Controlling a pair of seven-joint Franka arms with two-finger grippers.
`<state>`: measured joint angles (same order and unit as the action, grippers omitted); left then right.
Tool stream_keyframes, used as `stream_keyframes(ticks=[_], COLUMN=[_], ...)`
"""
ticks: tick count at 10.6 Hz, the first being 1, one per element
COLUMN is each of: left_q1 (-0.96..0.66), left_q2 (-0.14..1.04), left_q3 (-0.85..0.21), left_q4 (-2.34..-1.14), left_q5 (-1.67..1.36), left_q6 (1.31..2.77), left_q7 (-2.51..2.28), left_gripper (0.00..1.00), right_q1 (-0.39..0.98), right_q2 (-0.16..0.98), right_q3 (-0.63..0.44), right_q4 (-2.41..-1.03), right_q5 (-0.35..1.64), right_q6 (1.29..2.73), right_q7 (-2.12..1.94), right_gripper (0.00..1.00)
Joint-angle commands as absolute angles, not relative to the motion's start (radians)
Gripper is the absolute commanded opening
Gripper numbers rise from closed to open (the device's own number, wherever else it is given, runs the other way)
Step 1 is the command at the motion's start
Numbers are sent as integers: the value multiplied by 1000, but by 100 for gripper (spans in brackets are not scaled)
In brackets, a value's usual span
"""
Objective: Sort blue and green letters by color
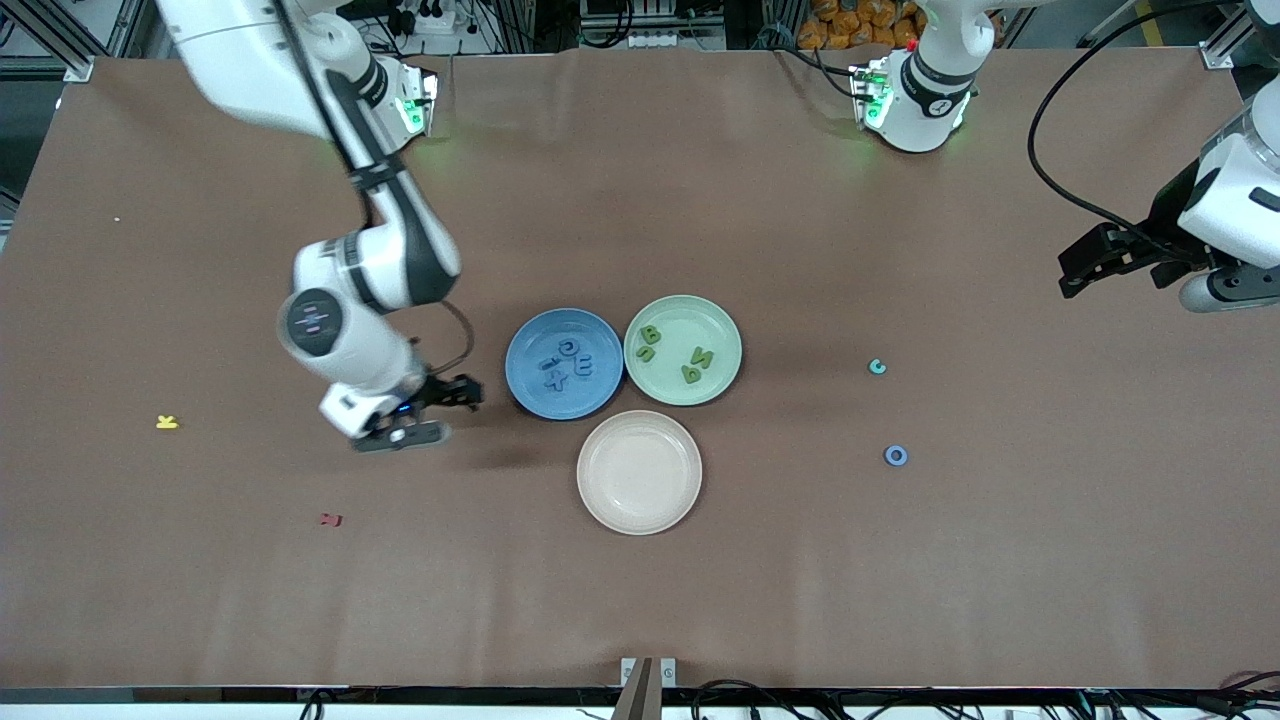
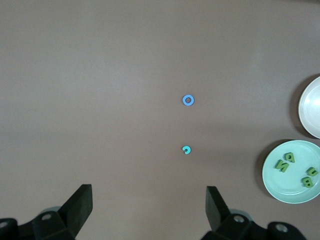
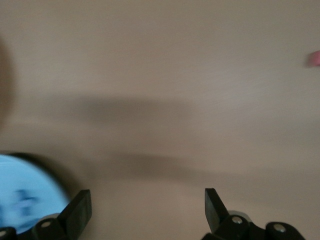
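Observation:
A blue plate point(image 1: 520, 345) holds several blue letters point(image 1: 572, 350). Beside it, a green plate point(image 1: 690, 320) holds four green letters point(image 1: 698, 365). Two loose shapes lie toward the left arm's end of the table: a blue ring point(image 1: 896, 456) and a teal C shape point(image 1: 877, 367). Both show in the left wrist view, the ring point(image 2: 188, 100) and the C point(image 2: 186, 149). My right gripper point(image 1: 445, 412) is open and empty, low over bare table beside the blue plate point(image 3: 20, 200). My left gripper point(image 1: 1090, 268) is open and empty, high over the table's end.
An empty beige plate point(image 1: 640, 472) sits nearer the front camera than the other two plates. A yellow K point(image 1: 167, 422) and a small dark-red letter point(image 1: 331, 520) lie toward the right arm's end. The red letter also shows in the right wrist view point(image 3: 314, 58).

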<state>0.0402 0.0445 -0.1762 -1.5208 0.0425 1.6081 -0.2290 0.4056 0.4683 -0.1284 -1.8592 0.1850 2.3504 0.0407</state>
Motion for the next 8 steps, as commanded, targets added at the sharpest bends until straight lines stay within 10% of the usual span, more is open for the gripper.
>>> stream_keyframes(ticks=[1, 8], left_q1=[48, 48], left_q2=[40, 44], left_q3=[-175, -175], left_q4=[-1526, -1528], left_q5=[15, 15], left_q6=[1615, 1615], left_q7=[-201, -201], left_gripper=[100, 100], right_q1=[167, -32], right_q2=[460, 238], right_q3=[-107, -212], right_q4=[-1850, -1862], right_q5=[178, 166], right_q6=[2324, 2156], right_q7=[-240, -334], right_gripper=[100, 100])
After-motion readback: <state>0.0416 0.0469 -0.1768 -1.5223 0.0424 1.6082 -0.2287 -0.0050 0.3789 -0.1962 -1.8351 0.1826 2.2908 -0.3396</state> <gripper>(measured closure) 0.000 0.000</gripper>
